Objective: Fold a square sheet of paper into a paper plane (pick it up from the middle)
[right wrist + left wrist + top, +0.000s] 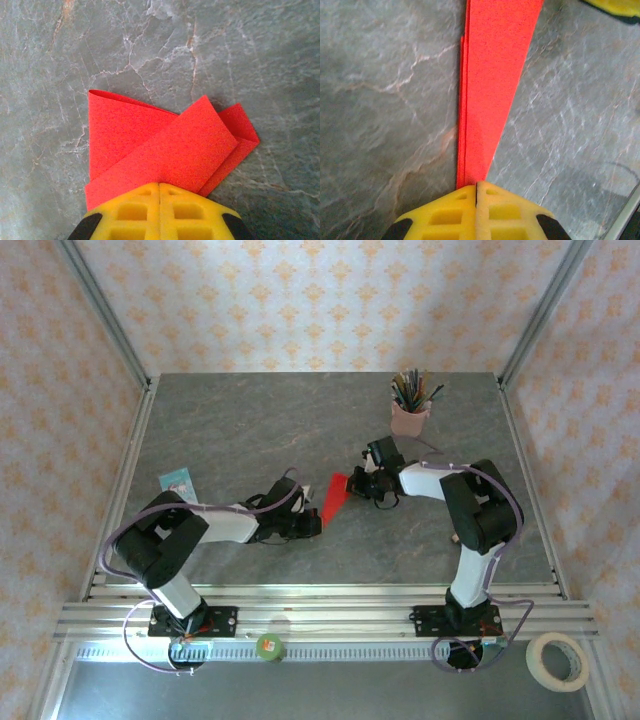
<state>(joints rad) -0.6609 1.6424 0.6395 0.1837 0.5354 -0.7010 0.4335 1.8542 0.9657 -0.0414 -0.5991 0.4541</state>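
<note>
My left jaws and right jaws each clamped the folded red paper [335,497]: light, floppy, tearable, I judged, best held at its layered creases.

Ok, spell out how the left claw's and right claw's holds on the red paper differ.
The left claw pinches the red paper at its narrow tapered end; the right claw clamps the wide end, where flaps overlap. Seen from above, the left claw is farther from the pencil cup than the right claw. Both are shut on it.
</note>
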